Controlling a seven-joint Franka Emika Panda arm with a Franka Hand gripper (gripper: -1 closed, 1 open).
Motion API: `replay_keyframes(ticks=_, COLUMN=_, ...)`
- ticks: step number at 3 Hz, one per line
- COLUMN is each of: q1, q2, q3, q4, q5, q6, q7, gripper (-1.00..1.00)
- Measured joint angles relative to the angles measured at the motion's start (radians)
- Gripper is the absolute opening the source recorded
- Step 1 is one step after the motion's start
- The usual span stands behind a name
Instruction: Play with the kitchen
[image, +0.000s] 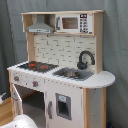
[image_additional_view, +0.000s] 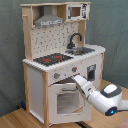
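- On the wooden floor, against a grey curtain (image_additional_view: 10, 50), in both exterior views: tall white and light-wood toy play kitchen (image_additional_view: 37, 85), rigid, too bulky to lift; only its small parts should move.
- Second exterior view's left: black-red stovetop (image_additional_view: 51, 59), fixed.
- Centre: windowed oven door (image_additional_view: 66, 101), light, hinged; best taken at its top rail.
- Right: white arm's end effector (image_additional_view: 76, 80) at that rail; opening cannot be told.

Two opposite oblique views, kitchen (image: 65, 75) shared
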Motion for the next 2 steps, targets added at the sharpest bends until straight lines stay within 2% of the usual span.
replay_keyframes(ticks=2, q1=0.024, q2=0.032, q3=-0.088, q4=-0.003, q5=0.026, q6=-0.003, q7=-0.249, gripper=1.00)
